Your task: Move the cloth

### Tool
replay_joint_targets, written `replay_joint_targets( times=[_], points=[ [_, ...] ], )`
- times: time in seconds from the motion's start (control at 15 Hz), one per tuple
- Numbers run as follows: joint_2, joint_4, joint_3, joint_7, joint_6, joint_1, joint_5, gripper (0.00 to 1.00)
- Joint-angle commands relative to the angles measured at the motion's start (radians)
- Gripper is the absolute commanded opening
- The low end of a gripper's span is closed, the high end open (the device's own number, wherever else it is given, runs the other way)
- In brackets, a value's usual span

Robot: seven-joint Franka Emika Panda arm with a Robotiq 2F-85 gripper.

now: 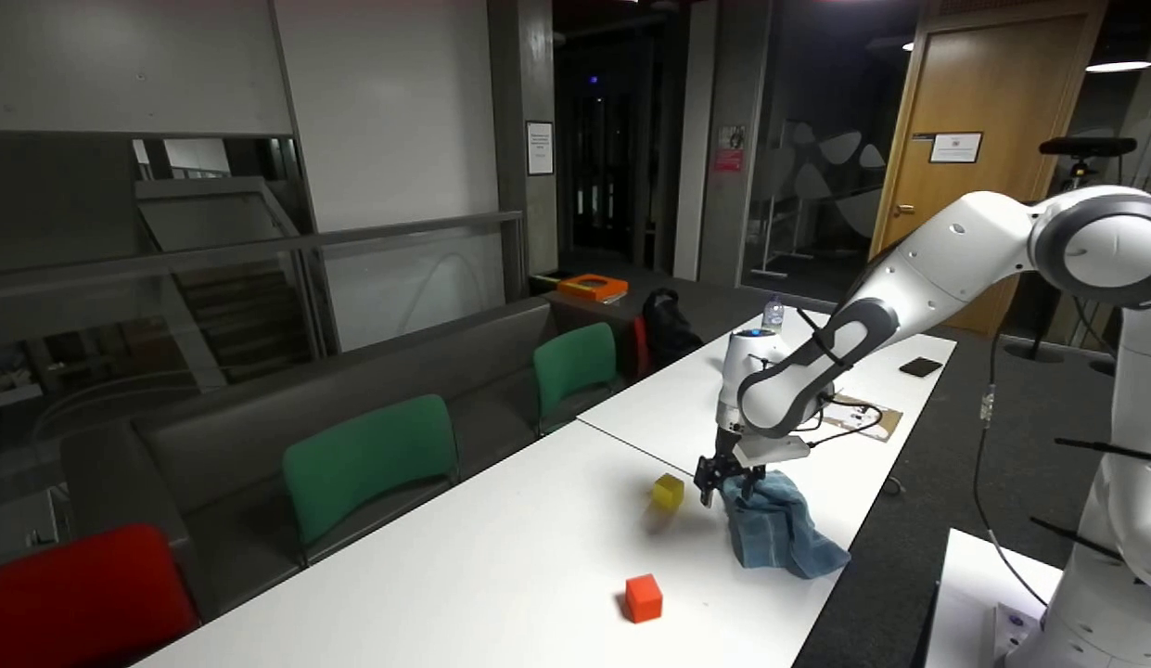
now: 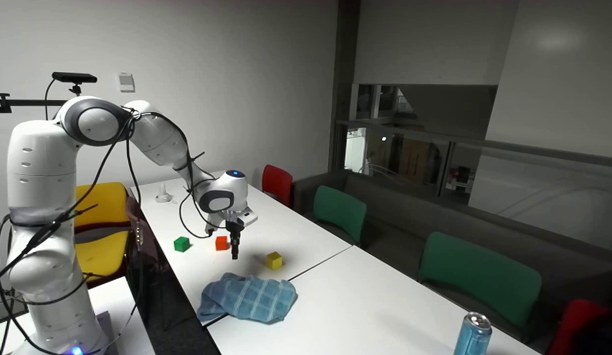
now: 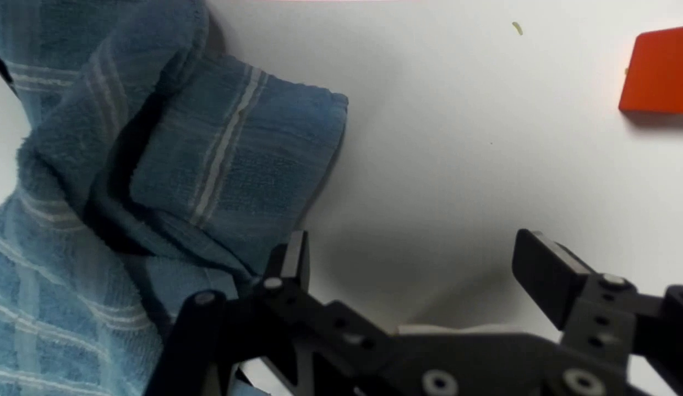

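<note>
Because the white Franka arm [image 2: 42, 197] is mounted on a separate bench [image 2: 111, 295] at the lower left of an exterior view, it arches across to reach the white tabletop [image 2: 365, 305]. Next comes a green cube [image 2: 181, 244] near the edge, then an orange-red cube [image 2: 221, 243] and the Robotiq gripper [image 3: 411, 250], pointing down, presumably to work from above. Its fingers [image 3: 545, 275] stand wide, with none of the blue checked terry cloth [image 2: 251, 298] between them, a spread that would suit straddling a fold. Below them in the frame, toward the bottom left of centre, the cloth lies crumpled across the seam [image 2: 320, 264], held there, I judge, by its own weight alone; in the wrist view one finger overlaps its edge, but contact cannot be told. A yellow cube [image 2: 274, 260] follows, near the cloth and likely worth avoiding. Well apart at lower right, a blue drinks can [image 2: 473, 335] seems safely placed.
</note>
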Motion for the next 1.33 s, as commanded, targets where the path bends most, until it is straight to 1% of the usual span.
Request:
replay_joint_targets(
  times=[0.0,0.2,0.47,0.73,0.93,1.27],
  points=[
    [0.062,0.066,-0.017,-0.016,-0.059,0.013,0.035,1.0],
    [0.09,0.076,-0.041,0.041,-0.102,0.026,0.012,1.0],
    [0.096,0.059,-0.058,0.116,-0.125,0.043,0.024,1.0],
    [0.102,0.05,-0.061,0.199,-0.155,0.054,0.057,1.0],
    [0.099,0.037,-0.059,0.233,-0.18,0.05,0.093,1.0],
    [0.102,0.014,-0.074,0.315,-0.174,0.055,0.091,1.0]
  ],
)
